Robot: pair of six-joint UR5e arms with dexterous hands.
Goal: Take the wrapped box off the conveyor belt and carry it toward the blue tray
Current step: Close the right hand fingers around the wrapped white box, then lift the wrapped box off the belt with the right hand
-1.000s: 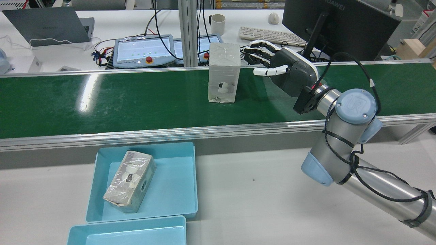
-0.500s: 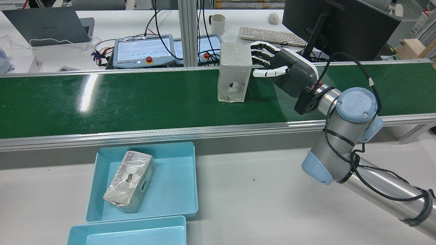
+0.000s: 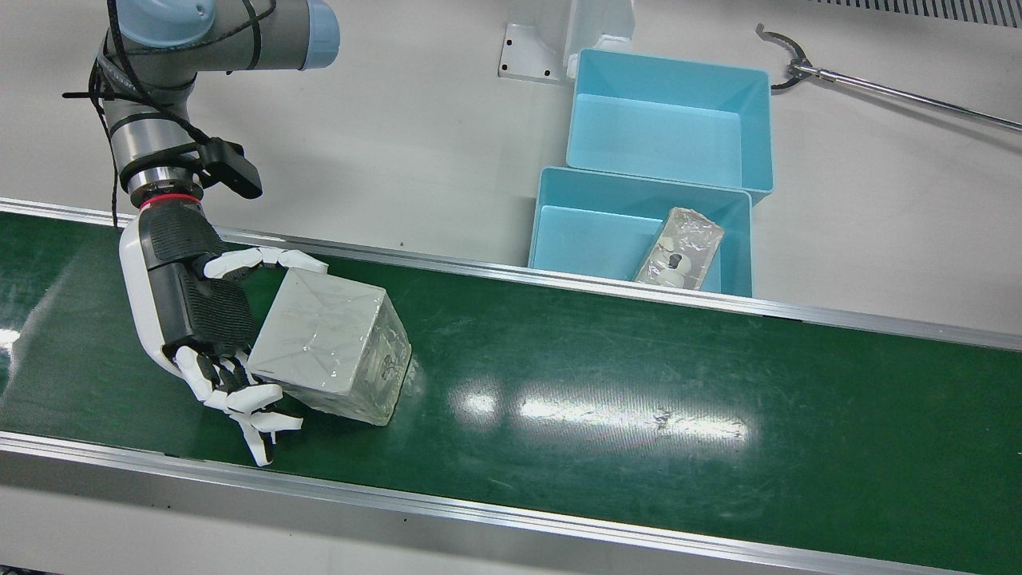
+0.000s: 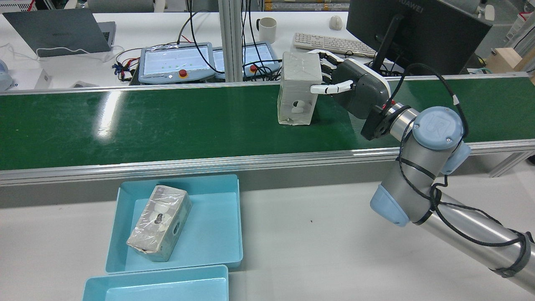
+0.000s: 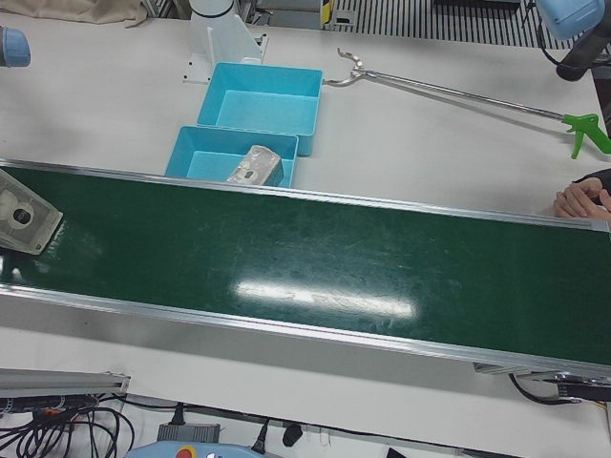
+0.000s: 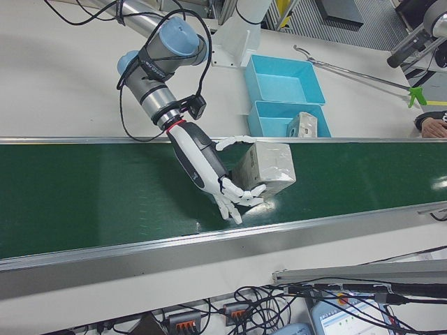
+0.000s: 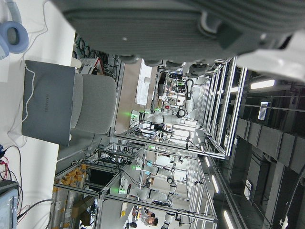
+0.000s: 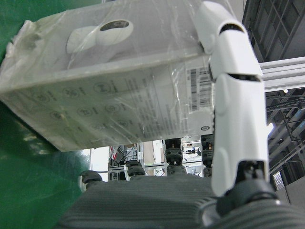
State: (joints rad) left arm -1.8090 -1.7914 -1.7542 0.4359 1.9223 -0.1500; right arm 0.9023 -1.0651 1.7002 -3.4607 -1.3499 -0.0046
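The right robot hand (image 3: 209,335) has its white fingers (image 3: 263,259) spread around the grey box wrapped in clear plastic (image 3: 331,345), touching its sides. The box stands on the green conveyor belt (image 3: 639,383). Farther off, on the white surface (image 3: 415,144), the blue plastic tray (image 3: 559,220) holds another wrapped box (image 3: 680,249).

We see a green conveyor belt (image 3: 607,375) carrying an upright wrapped box (image 3: 331,345); on the white table (image 3: 423,136) beside it, two blue trays (image 3: 754,88), a reacher tool (image 3: 878,88).
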